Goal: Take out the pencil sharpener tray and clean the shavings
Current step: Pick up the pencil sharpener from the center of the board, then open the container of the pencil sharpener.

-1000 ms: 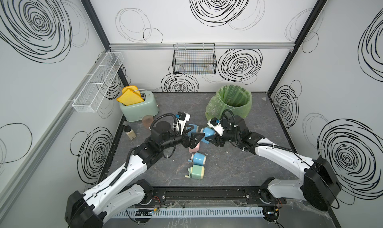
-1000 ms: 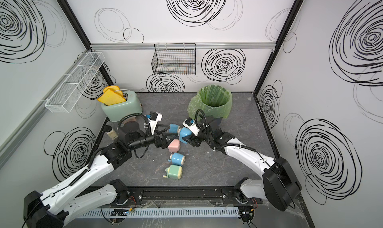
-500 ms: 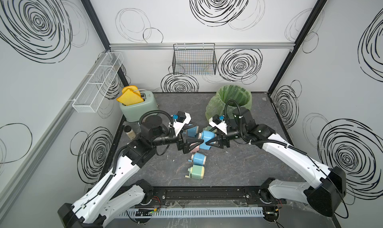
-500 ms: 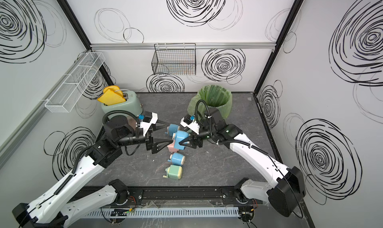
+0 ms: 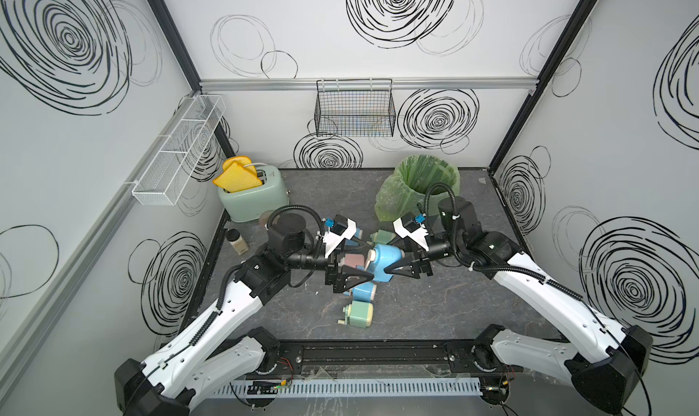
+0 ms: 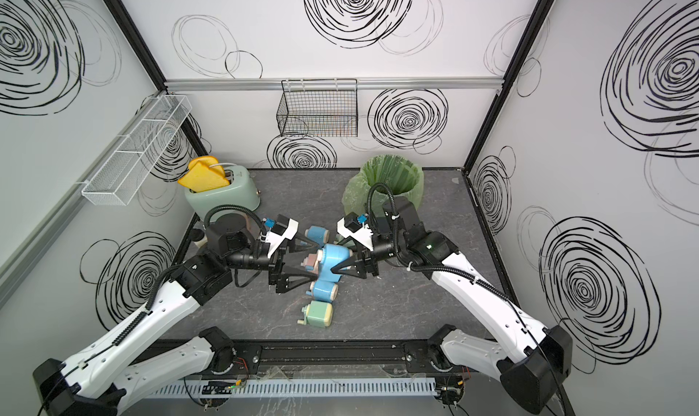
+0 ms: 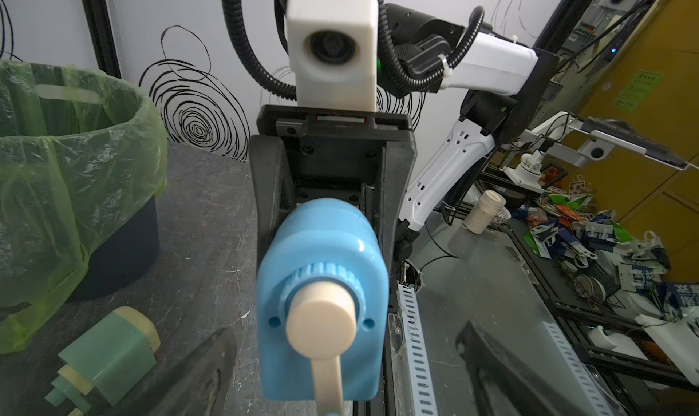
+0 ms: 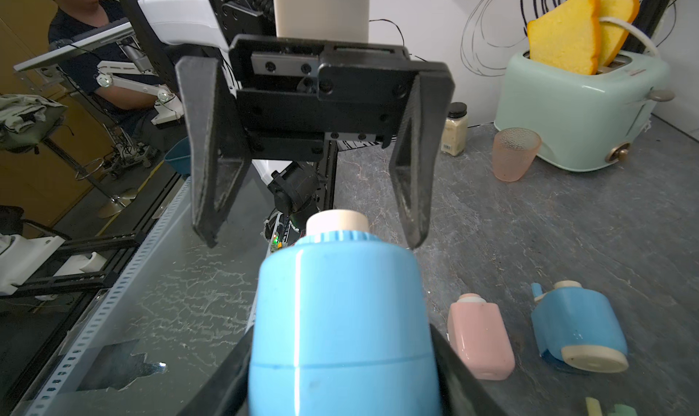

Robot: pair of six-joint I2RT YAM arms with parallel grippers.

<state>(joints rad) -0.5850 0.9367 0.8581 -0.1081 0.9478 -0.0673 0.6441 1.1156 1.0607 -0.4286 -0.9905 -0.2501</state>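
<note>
Right fingers (image 7: 397,191) clamped on flanks of blue sharpener (image 5: 386,257) — body held clear of counter (image 5: 435,312), on near side of bin (image 5: 393,202). Left fingers (image 8: 210,149) spread wide, empty, facing cream crank (image 7: 321,319) end. Tray not told apart from shell, seemingly seated inside; no shavings visible. Judgement: light, stiff, slick plastic — may twist in grip; pinch tray at its lip, pull straight, keep level. Look: glossy rounded blue shell, ribbed collar, faint seam across body. Farthest: bin, green liner open.
</note>
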